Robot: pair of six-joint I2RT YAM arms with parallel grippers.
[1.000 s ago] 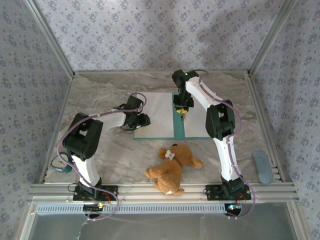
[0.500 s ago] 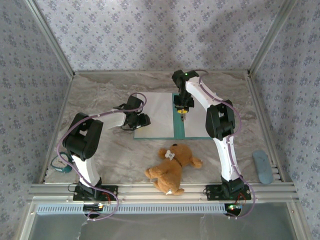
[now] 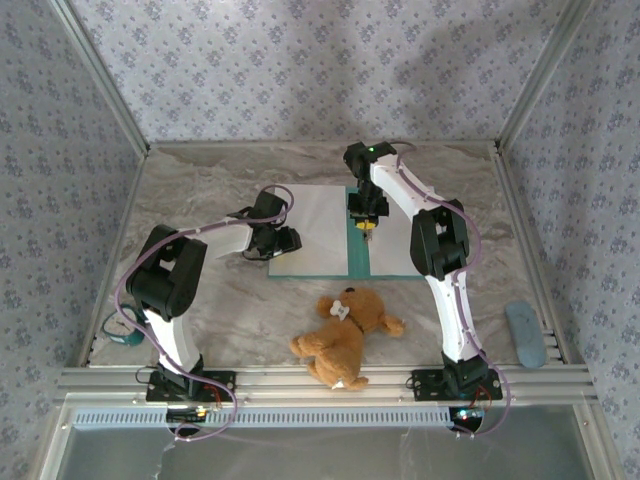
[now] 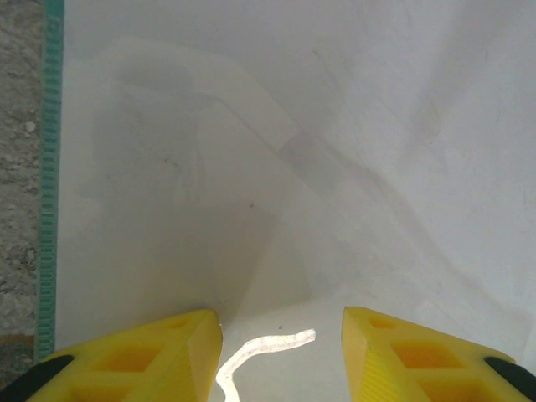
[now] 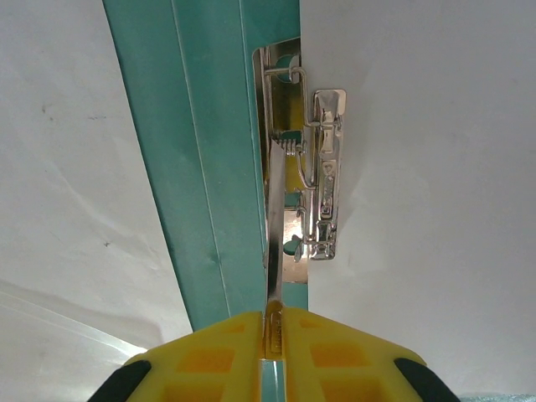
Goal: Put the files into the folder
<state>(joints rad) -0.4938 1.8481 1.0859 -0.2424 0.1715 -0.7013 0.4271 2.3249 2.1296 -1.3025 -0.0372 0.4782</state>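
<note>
Table (image 3: 200,195): the folder (image 3: 357,256) lies open mid-field, with one white file on each half. The left sheet (image 3: 320,222) sits beneath the left gripper (image 4: 280,333), whose jaws are apart and hold nothing. The right sheet (image 5: 419,209) appears tucked at the clip (image 5: 325,167). The right gripper (image 5: 274,333) is closing on the clip's thin lever (image 5: 275,226).

Risks:
- The lever slips out and snaps (narrow purchase).
- Pulling on the lever drags the light folder.
- The left pads crease the paper.
</note>
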